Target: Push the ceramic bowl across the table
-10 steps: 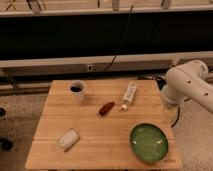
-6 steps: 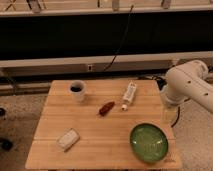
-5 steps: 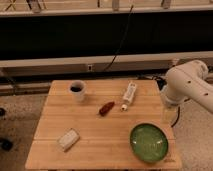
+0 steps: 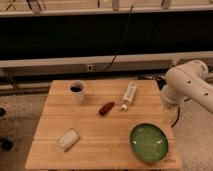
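Observation:
The ceramic bowl [image 4: 148, 143] is wide, shallow and glossy green, and sits near the front right corner of the light wooden table [image 4: 100, 135]. My white arm [image 4: 187, 86] reaches in from the right, over the table's right edge. The gripper [image 4: 169, 113] hangs below the arm at that edge, behind and to the right of the bowl and apart from it.
A white cup [image 4: 77, 91] with dark contents stands at the back left. A white tube [image 4: 129, 95] lies at the back centre, with a small reddish-brown item [image 4: 106, 108] beside it. A pale block [image 4: 68, 139] lies front left. A dark wall with cables runs behind.

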`<state>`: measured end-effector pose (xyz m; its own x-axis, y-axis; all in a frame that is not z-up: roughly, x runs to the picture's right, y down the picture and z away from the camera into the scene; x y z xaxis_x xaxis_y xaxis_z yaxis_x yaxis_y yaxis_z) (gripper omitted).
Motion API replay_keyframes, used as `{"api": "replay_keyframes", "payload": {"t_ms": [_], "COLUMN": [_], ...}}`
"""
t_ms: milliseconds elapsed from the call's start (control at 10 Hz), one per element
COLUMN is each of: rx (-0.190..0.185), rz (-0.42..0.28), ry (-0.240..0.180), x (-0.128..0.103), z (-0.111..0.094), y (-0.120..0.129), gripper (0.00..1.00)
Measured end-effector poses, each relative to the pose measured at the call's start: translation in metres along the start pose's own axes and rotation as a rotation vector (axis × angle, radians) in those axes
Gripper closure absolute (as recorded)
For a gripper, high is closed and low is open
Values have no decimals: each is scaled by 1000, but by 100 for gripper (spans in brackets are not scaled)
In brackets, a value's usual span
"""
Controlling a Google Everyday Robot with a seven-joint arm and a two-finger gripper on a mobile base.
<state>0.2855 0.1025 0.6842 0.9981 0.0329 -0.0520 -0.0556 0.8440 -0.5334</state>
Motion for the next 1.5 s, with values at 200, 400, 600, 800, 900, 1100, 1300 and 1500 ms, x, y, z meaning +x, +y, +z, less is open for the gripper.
{"api": "replay_keyframes", "payload": {"t_ms": [200, 400, 600, 800, 900, 1100, 1300, 1500], "rx": [0, 0, 2, 3, 2, 6, 15, 17], "rz": [0, 0, 5, 10, 10, 13, 14, 13], "ry": [0, 0, -8, -21, -24, -27, -38, -43], "x": [0, 0, 6, 13, 15, 23, 36, 36], "z": [0, 0, 8, 23, 26, 26, 32, 35], "y": [0, 0, 5, 14, 15, 22, 31, 36], "gripper": [20, 20, 20, 20, 20, 20, 20, 20]}}
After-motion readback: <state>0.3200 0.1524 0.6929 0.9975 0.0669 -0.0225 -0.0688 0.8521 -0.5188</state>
